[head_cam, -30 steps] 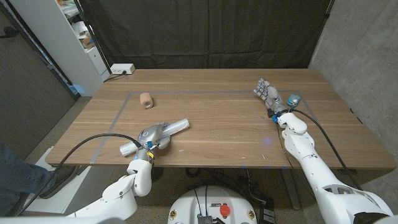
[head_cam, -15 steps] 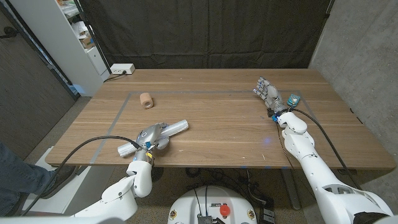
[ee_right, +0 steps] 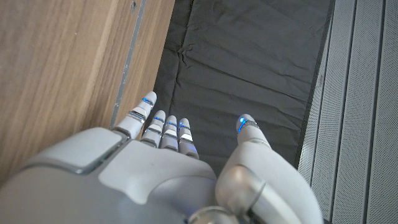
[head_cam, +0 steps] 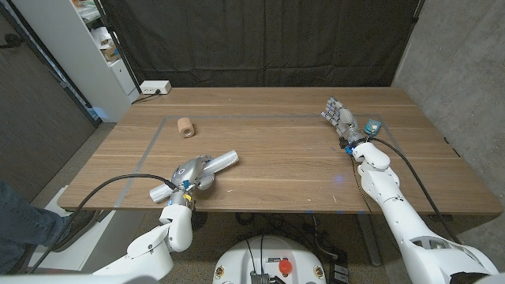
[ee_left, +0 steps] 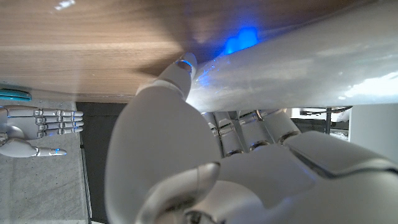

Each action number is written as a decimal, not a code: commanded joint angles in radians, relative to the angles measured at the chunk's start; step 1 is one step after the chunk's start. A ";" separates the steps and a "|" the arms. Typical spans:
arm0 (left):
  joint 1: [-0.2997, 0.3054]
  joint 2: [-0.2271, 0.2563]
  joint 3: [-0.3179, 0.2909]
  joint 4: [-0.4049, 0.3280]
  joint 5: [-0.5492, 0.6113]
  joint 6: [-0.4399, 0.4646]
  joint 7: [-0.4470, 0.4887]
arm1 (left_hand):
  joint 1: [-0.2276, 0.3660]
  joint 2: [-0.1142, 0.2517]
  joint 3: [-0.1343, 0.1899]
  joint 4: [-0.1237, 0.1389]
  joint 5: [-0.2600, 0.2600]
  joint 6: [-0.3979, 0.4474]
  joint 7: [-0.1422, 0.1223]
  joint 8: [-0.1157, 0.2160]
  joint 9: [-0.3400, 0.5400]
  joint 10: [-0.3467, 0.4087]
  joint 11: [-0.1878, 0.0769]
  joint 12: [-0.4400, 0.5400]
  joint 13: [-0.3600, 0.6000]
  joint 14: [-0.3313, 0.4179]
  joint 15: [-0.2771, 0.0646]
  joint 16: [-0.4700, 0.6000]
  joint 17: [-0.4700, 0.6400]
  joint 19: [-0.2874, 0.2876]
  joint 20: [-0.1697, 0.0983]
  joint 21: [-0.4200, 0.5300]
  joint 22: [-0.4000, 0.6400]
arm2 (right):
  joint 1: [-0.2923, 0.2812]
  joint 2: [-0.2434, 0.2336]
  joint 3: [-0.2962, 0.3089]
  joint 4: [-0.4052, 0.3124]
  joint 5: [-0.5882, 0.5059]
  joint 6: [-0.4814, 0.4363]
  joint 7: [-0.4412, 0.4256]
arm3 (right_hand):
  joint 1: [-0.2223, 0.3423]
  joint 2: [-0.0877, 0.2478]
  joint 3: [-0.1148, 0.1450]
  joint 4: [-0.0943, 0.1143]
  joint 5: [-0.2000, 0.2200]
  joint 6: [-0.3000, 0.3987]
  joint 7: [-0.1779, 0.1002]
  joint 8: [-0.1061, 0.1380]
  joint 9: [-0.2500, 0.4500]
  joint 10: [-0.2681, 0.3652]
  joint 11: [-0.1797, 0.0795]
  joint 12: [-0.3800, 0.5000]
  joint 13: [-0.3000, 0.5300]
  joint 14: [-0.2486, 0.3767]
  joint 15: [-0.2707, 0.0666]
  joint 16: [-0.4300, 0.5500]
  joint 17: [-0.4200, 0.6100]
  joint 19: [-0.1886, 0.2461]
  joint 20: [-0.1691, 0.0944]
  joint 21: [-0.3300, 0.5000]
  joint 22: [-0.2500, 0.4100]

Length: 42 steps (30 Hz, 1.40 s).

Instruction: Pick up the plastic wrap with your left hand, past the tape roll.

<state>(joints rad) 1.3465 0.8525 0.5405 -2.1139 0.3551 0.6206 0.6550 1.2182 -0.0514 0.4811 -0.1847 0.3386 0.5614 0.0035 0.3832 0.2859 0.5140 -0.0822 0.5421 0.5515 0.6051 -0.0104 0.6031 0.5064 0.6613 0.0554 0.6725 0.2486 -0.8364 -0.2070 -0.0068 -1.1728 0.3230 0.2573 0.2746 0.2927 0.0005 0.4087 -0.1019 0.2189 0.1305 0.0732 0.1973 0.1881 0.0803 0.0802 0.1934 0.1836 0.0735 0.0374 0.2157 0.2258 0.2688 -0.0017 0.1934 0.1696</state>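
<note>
Two robot hands show in the head view. At lower left, the left robot hand [head_cam: 192,174] wraps its fingers [ee_left: 239,127] around the plastic wrap [head_cam: 222,161], a white roll lying slantwise on the wooden bench [head_cam: 276,150]. At right, the right robot hand [head_cam: 340,117] holds nothing, fingers [ee_right: 166,131] straight and spread. A tape roll [head_cam: 185,127] sits upper left, before a black curtain [head_cam: 260,39].
</note>
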 commanded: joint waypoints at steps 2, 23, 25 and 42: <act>0.016 0.007 -0.029 -0.040 -0.005 0.018 0.007 | 0.178 0.173 0.004 0.008 0.011 0.006 0.001 0.010 0.006 0.010 0.005 0.008 0.009 0.046 -0.075 0.000 0.007 0.045 -0.041 0.009 0.010 | -0.012 -0.004 -0.001 -0.026 0.001 -0.011 -0.010 | 0.003 -0.006 0.000 -0.004 -0.004 0.004 0.000 0.000 0.002 0.006 -0.003 0.000 0.005 0.008 -0.001 0.007 0.002 0.006 0.001 0.001 0.003; 0.031 0.031 -0.058 -0.090 0.003 0.036 -0.002 | 0.182 0.169 -0.007 0.009 0.024 0.019 0.011 0.020 0.020 0.023 0.007 0.014 0.037 0.068 -0.076 0.012 0.034 0.043 -0.045 0.051 0.014 | -0.032 -0.005 -0.002 -0.051 0.003 -0.019 -0.018 | 0.002 -0.004 0.000 -0.005 -0.004 0.003 0.002 -0.001 0.002 0.005 -0.003 0.000 0.005 0.008 -0.002 0.006 0.002 0.006 0.001 0.001 0.003; 0.029 0.030 -0.057 -0.094 0.005 0.039 -0.005 | 0.183 0.169 -0.007 0.009 0.025 0.019 0.011 0.020 0.021 0.024 0.008 0.014 0.040 0.069 -0.076 0.013 0.036 0.044 -0.046 0.055 0.014 | -0.036 -0.006 0.000 -0.056 0.004 -0.019 -0.020 | 0.002 -0.004 0.000 -0.006 -0.004 0.003 0.002 -0.001 0.002 0.005 -0.003 0.000 0.005 0.009 -0.001 0.006 0.002 0.006 0.001 0.001 0.003; 0.045 0.059 -0.080 -0.158 0.021 0.064 -0.029 | 0.186 0.166 -0.011 0.011 0.034 0.021 0.017 0.024 0.030 0.030 0.009 0.015 0.058 0.075 -0.074 0.014 0.050 0.042 -0.046 0.084 0.016 | -0.053 -0.016 0.007 -0.092 0.009 -0.025 -0.026 | 0.002 -0.004 0.000 -0.007 -0.005 0.003 0.002 -0.001 0.002 0.005 -0.003 0.000 0.005 0.010 -0.002 0.006 0.003 0.007 0.001 0.001 0.003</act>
<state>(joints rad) 1.3789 0.8933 0.4775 -2.2346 0.3698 0.6706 0.6424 1.2271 -0.0603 0.4733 -0.1779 0.3641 0.5754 0.0181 0.4017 0.3103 0.5332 -0.0764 0.5517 0.6044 0.6329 -0.0219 0.6154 0.5524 0.7028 0.0161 0.7493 0.2629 -0.8793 -0.2174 -0.0035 -1.2439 0.3294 0.2361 0.2524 0.2927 0.0005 0.4057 -0.1048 0.2143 0.1304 0.0733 0.1973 0.1880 0.0803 0.0802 0.1934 0.1836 0.0734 0.0374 0.2157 0.2254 0.2687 -0.0017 0.1934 0.1696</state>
